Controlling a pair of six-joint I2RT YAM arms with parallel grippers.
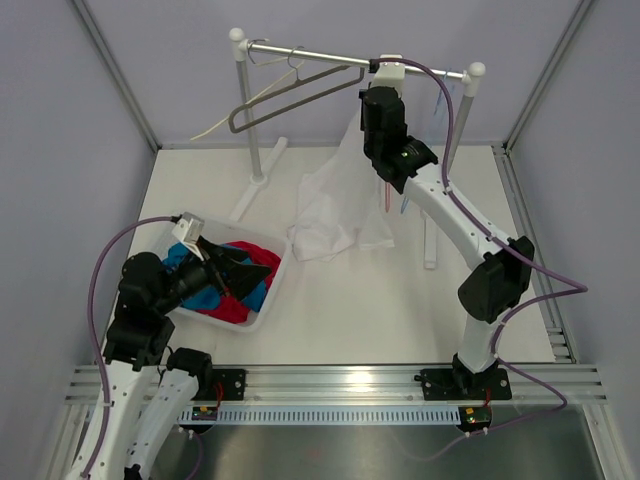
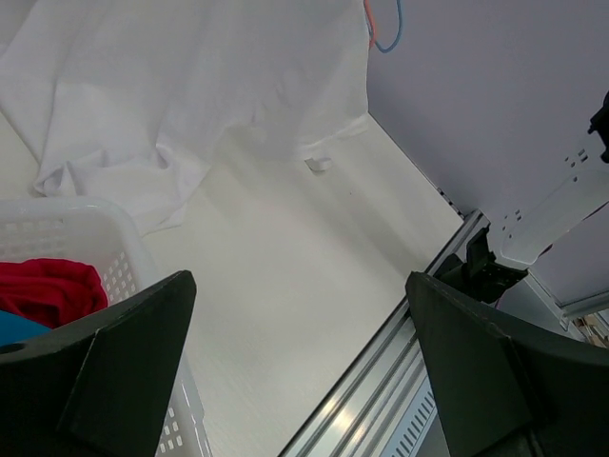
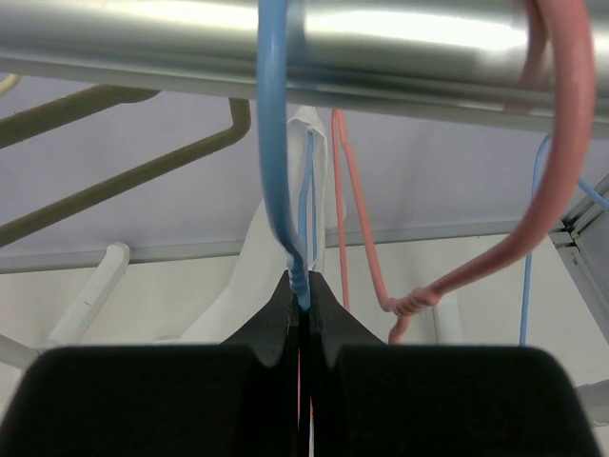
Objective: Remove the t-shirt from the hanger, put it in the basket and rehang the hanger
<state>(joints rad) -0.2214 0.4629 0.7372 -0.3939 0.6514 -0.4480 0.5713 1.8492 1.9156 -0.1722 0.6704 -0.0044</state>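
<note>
The white t-shirt hangs from under the rail, and its lower part lies crumpled on the table. In the right wrist view the t-shirt shows behind a blue wire hanger hooked over the rail. My right gripper is shut on that hanger's twisted neck, just below the rail; from above the right gripper reaches up to the rail. My left gripper hovers open over the basket with nothing between its fingers. The left wrist view has the t-shirt ahead of the open left gripper.
A white basket holds red and blue clothes at the near left. A grey hanger hangs at the rail's left. A pink hanger hooks the rail right of the blue one. The rack's posts stand on the table.
</note>
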